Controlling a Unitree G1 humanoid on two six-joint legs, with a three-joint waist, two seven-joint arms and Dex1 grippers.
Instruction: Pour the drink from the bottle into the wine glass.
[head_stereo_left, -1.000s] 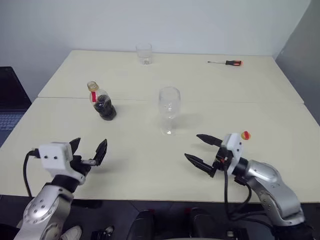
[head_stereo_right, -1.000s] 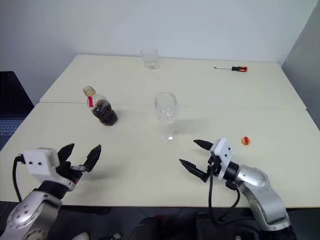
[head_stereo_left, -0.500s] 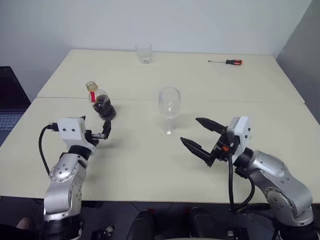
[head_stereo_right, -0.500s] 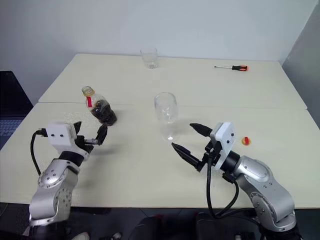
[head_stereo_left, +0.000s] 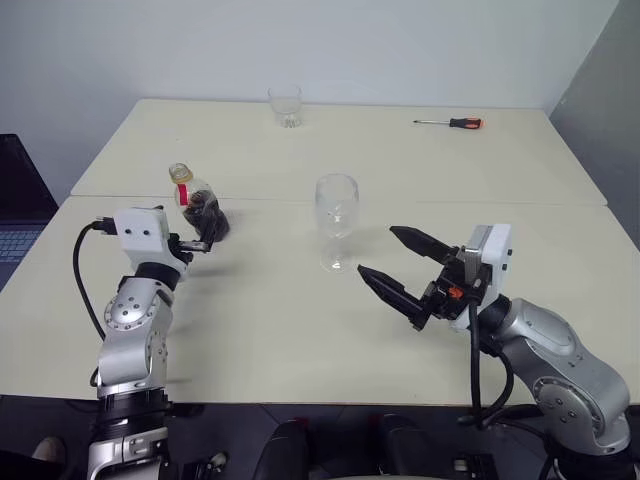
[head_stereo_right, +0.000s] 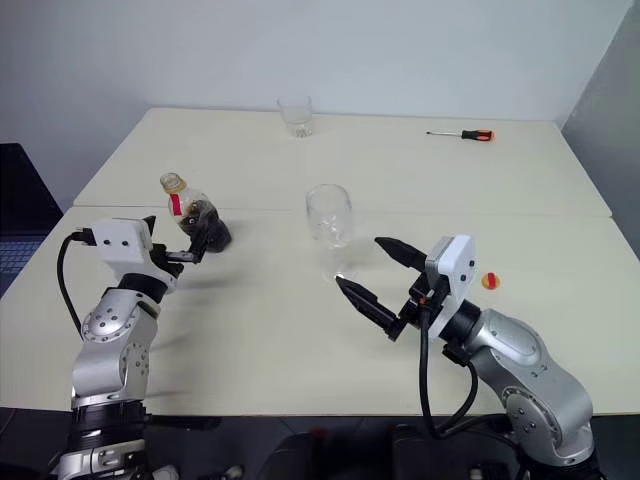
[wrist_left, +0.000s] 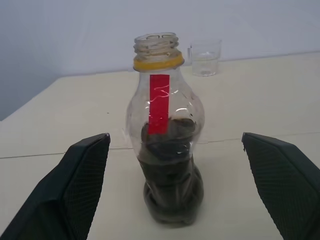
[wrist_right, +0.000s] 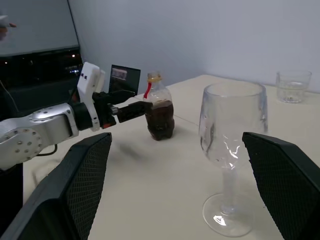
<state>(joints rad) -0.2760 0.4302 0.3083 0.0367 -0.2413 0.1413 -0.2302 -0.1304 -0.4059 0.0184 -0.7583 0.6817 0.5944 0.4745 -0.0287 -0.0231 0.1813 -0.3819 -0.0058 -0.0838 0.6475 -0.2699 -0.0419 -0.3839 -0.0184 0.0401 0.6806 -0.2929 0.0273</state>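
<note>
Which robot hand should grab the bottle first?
Probably the left hand. It is open, and the bottle stands just ahead of its fingers. The right hand, also open, sits nearer the wine glass.

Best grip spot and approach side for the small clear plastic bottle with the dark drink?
Probably the round body of the small clear plastic bottle, below its yellow neck ring, approached level from the robot's side. It stands upright with its mouth uncapped, so a top grab would block pouring. The open left gripper already faces it with the gap between its fingers.
</note>
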